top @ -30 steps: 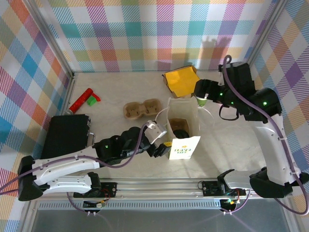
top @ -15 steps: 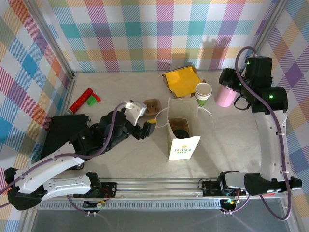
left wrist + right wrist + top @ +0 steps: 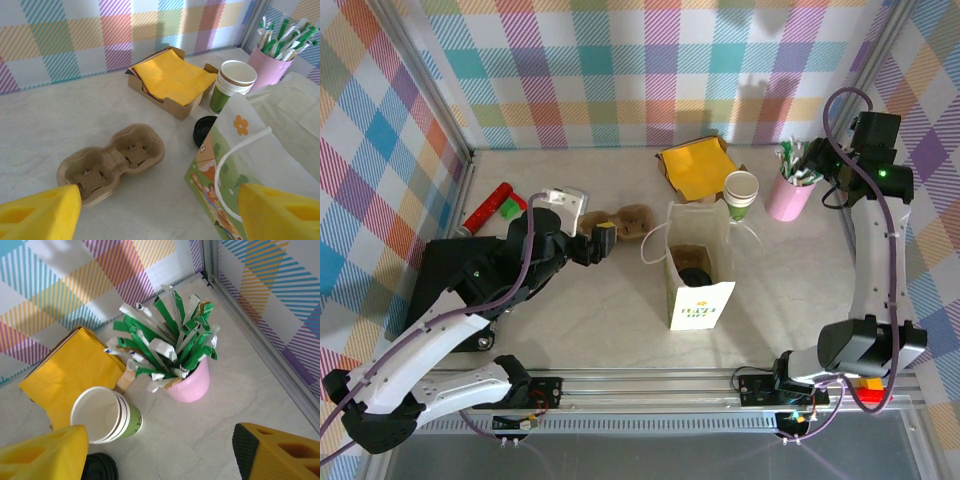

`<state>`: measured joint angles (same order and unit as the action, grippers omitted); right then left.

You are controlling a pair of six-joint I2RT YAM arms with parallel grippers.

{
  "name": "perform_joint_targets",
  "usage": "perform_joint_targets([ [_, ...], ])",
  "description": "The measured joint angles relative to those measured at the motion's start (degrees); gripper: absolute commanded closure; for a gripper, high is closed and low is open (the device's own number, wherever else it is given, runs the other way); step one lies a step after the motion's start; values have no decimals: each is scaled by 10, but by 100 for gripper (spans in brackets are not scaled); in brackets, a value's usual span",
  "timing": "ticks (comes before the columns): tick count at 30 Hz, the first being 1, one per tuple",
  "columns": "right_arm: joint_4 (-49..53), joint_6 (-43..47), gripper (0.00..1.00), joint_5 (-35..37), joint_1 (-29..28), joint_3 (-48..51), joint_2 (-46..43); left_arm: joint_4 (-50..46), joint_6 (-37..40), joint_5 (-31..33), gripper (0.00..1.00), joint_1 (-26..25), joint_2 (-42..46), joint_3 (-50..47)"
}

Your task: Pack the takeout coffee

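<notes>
Both arms have drawn back from the printed paper bag (image 3: 701,296). At its 1 o'clock the tapered white-and-green paper cup (image 3: 741,192) stands on the marbled worktop (image 3: 790,290), with the round black lid (image 3: 202,131) beside it. The left pincer (image 3: 160,217) and right pincer (image 3: 160,455) both gape, empty.

From the left wrist we see the black round plastic lid (image 3: 202,131) only in part, its right side hidden behind the white paper bag with green print (image 3: 225,150). The bottom and right edges cut the bag off. The pink cup of green-and-white wrapped sticks (image 3: 280,60) loses some stick ends at the right edge. From the right wrist, the bottom edge clips the lid. From above, we cannot tell what the dark round shape (image 3: 695,276) inside the bag is. The left gripper (image 3: 157,210) and right gripper (image 3: 161,452) show us yellow fingers (image 3: 40,212) cut by the bottom edges.
</notes>
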<state>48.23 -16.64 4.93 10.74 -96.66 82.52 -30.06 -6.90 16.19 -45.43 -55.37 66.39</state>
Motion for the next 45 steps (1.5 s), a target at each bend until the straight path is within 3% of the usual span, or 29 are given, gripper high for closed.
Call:
perform_joint_targets([
  [18, -78, 20, 44, -55, 16, -5, 143, 31, -1, -44, 20, 0, -8, -25],
  [45, -92, 22, 62, -141, 16, -89, 235, 78, 5, -63, 20, 0, -32, -56],
])
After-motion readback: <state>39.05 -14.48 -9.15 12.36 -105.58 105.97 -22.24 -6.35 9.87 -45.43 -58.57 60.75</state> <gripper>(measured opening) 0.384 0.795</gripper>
